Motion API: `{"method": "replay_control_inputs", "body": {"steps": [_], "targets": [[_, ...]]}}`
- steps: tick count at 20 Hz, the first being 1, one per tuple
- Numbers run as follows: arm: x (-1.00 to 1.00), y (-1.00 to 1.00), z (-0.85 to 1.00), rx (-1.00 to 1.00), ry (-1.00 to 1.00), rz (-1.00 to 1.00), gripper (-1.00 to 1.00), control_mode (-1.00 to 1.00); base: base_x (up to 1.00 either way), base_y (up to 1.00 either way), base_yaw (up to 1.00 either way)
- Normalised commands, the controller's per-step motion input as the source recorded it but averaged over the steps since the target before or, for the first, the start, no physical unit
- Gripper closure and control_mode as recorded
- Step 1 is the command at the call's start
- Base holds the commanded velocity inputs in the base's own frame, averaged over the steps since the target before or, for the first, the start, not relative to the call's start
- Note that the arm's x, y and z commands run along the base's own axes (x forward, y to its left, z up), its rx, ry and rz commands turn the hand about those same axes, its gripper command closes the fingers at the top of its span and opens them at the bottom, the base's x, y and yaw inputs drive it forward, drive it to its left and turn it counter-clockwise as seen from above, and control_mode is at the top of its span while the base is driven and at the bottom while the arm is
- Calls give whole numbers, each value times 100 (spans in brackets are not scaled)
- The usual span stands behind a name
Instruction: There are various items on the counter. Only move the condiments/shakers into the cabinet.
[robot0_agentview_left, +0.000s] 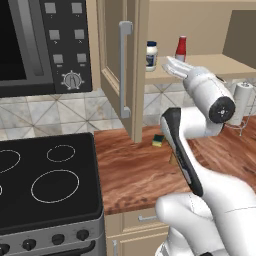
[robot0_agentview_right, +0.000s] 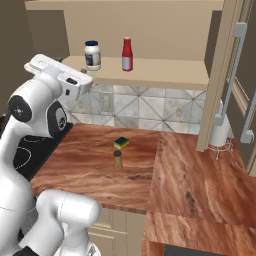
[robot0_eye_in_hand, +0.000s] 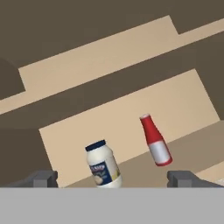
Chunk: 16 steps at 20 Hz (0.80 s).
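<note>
Kitchen: beige wall cabinet (robot0_agentview_right: 150, 75) with its tall door swung open, over a reddish-brown wood-grain worktop (robot0_agentview_right: 100, 170), with a black stovetop (robot0_agentview_left: 47, 180) beside it.
Shelf: the white jar with dark blue lid (robot0_agentview_right: 92, 55) and the red squeeze bottle with red cap (robot0_agentview_right: 127, 54) both stand upright on the tan inner shelf, near each other but apart; in the hand view the bottle sits at about 3 o'clock from the jar.
Fingers: my gripper (robot0_eye_in_hand: 113, 178) is spread wide with nothing between the fingers, hovering just in front of the jar at the shelf edge.
Remaining: the small tan-brown shaker with dark top (robot0_agentview_right: 118, 160) stands upright on the worktop, at roughly 6 o'clock from the green-and-yellow sponge block (robot0_agentview_right: 121, 143) in the right base view, close to it but not touching.
Handling: I judge the shaker light, rigid and easy to topple, being narrow and small; its smooth sides may slip.
Hold: I would close on the mid-body below the dark top, fingers level, coming straight down or from the side away from the sponge.
Leave: the sponge and the white paper towel roll (robot0_agentview_right: 220, 130) stay where they are.
Risk: nudging the shaker over before the fingers close.
</note>
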Motion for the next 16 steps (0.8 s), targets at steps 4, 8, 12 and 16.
{"method": "replay_control_inputs", "body": {"steps": [4,8,12,16], "targets": [[-100,-49,-4,2,-3,0,-100,-100,0,0,0],[-100,-58,-23,2,0,0,-100,-100,0,0,0],[-99,-56,-35,0,7,0,-100,-100,0,0,0],[-82,-51,-42,0,16,0,-100,-100,0,0,0]]}}
